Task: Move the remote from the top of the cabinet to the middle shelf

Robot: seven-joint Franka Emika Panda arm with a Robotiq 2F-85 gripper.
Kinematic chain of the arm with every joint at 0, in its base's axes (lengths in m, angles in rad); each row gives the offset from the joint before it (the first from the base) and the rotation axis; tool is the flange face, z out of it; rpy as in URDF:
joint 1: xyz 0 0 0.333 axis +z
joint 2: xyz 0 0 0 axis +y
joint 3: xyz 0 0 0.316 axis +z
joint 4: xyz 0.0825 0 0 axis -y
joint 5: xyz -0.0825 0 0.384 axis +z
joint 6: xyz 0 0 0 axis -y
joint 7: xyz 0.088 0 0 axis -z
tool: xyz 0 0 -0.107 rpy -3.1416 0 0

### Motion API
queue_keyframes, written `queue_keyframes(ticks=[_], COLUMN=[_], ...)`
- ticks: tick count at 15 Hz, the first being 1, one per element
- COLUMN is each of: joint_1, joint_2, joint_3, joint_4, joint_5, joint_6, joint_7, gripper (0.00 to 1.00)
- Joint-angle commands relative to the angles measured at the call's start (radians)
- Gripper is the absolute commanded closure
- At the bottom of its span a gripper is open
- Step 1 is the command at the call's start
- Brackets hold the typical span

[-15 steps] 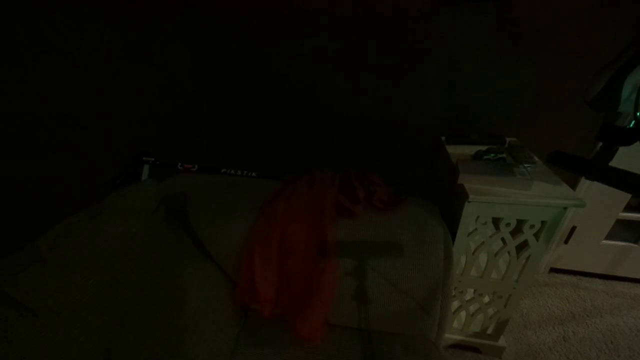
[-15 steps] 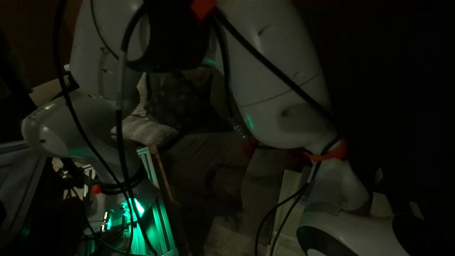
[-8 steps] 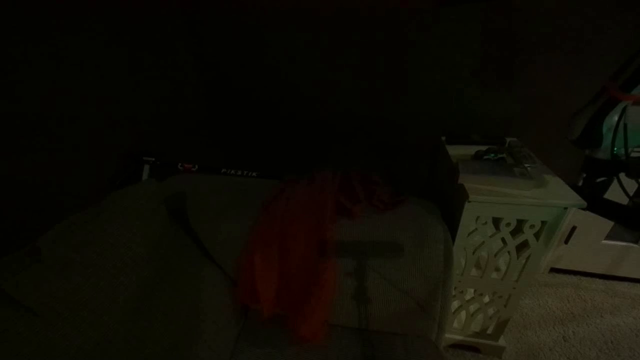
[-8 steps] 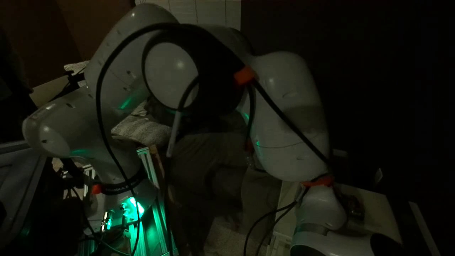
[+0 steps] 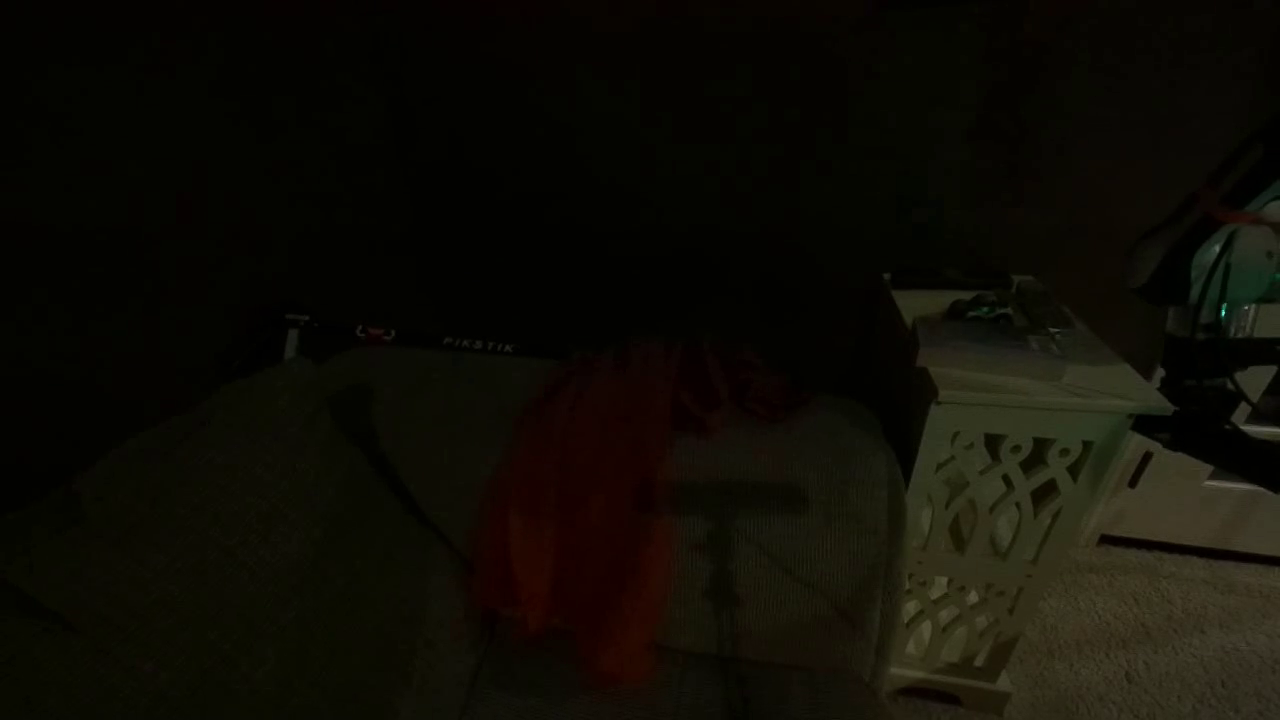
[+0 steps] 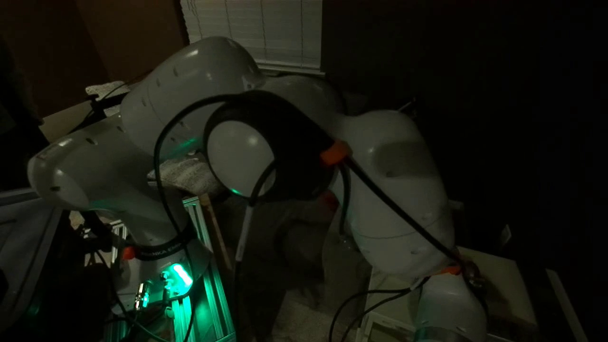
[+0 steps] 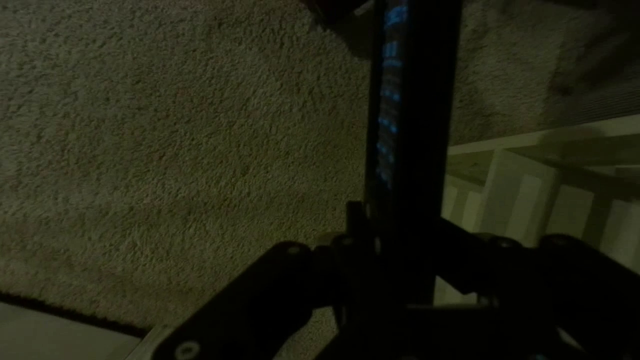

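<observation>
Lengthwise, the remote [image 7: 417, 110] runs up the wrist view; the pincer [image 7: 402, 230] pinches it.

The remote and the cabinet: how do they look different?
The remote is dark with blue marks; the cabinet is pale. The remote is slim; the cabinet is boxy and bigger. The claw holds the remote; the cabinet stands on the carpet. Both are dimly lit.

PIKSTIK on bar [image 5: 430, 341], FRANKA on arm [image 6: 240, 154]
</observation>
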Motion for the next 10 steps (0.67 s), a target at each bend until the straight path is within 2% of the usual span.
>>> queue_keyframes(ticks=[1,2,3,6,10], joint_1=[-0.025,-0.031,-0.032,-0.043,-0.061], joint_2=[0.005,0.006,0.006,0.026,0.096], joint_3=[0.025,0.029,0.030,0.038,0.029], joint_4=[0.020,0.028,0.030,0.110,0.248], joint_5=[-0.017,-0.016,-0.016,0.001,0.036], joint_6=[-0.020,-0.029,-0.031,-0.200,-0.323], joint_7=[0.010,0.010,0.010,0.036,0.132], gripper=[0.72,0.72,0.93,0.93,0.93])
